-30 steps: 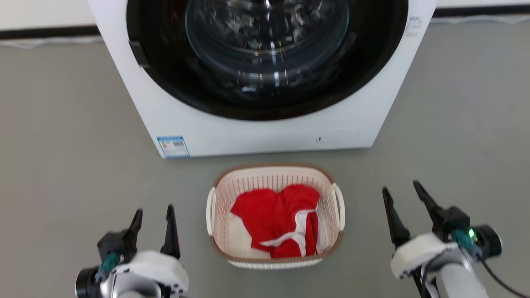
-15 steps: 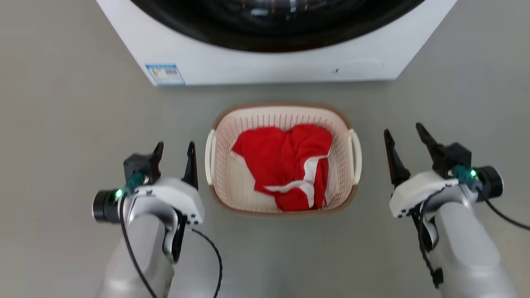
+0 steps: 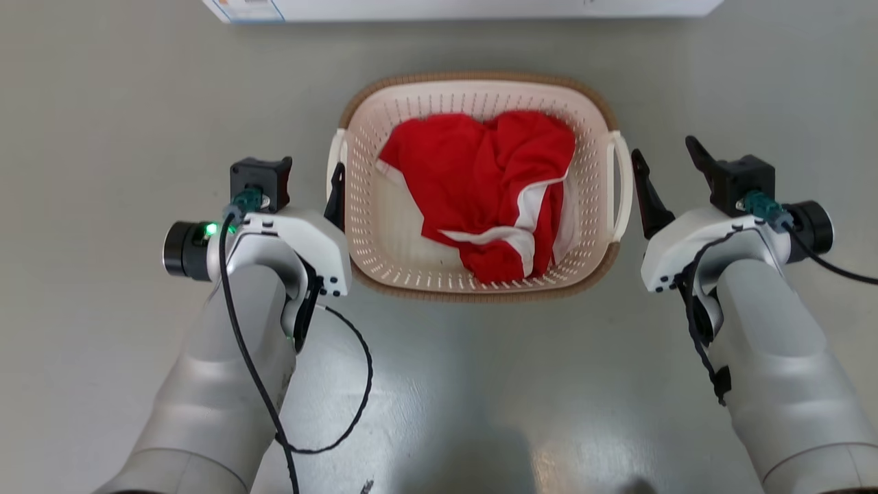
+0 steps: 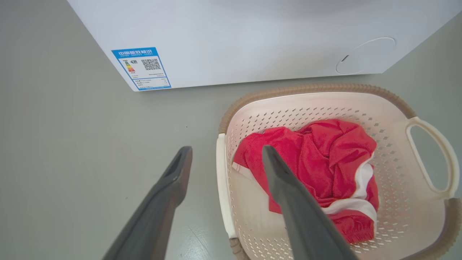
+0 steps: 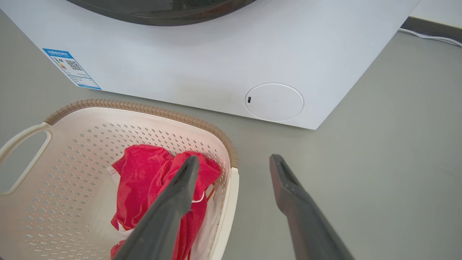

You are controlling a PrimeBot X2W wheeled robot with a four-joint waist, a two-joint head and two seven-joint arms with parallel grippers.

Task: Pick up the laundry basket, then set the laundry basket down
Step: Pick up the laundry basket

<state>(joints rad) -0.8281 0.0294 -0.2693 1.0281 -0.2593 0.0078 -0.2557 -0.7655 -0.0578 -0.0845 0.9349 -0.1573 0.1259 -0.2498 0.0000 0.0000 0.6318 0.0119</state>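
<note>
The laundry basket stands on the floor, cream and perforated with a brown rim, holding a red cloth with white trim. My left gripper is open beside the basket's left handle. In the left wrist view the left gripper straddles that side wall, one finger outside and one over the inside. My right gripper is open next to the right handle. In the right wrist view the right gripper likewise straddles the basket's edge. Neither holds anything.
The white washer's base stands just beyond the basket, with a blue label and a round service cover. Grey floor spreads on both sides. A black cable hangs from my left arm.
The head camera has tipped down, so the washer slid out the top of the view. Both grippers have come forward and inward, from well beside the basket to right at its handles.
</note>
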